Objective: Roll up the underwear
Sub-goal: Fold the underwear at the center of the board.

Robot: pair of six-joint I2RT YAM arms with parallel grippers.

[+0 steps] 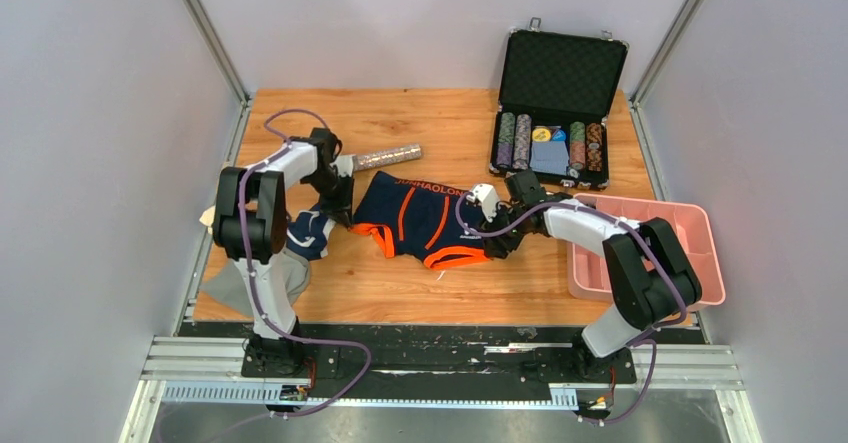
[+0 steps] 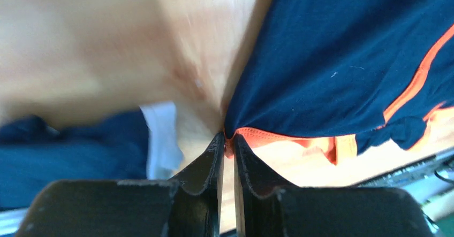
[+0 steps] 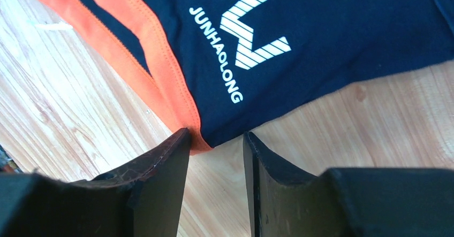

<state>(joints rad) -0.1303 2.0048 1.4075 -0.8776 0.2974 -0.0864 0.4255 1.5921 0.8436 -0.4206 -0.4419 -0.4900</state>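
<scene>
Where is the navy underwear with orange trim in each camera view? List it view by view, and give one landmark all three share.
Top external: the navy underwear lies mid-picture on the table.
Left wrist: it fills the upper right, its corner pinched in the left end effector.
Right wrist: it runs across the top, white logo showing, above the open right end effector.
Shared landmark: the orange hem, visible in all three views.

Looking down from above and behind at the whole table (image 1: 400, 113); close-up from each wrist, sharing the orange-trimmed underwear (image 1: 415, 213).
</scene>
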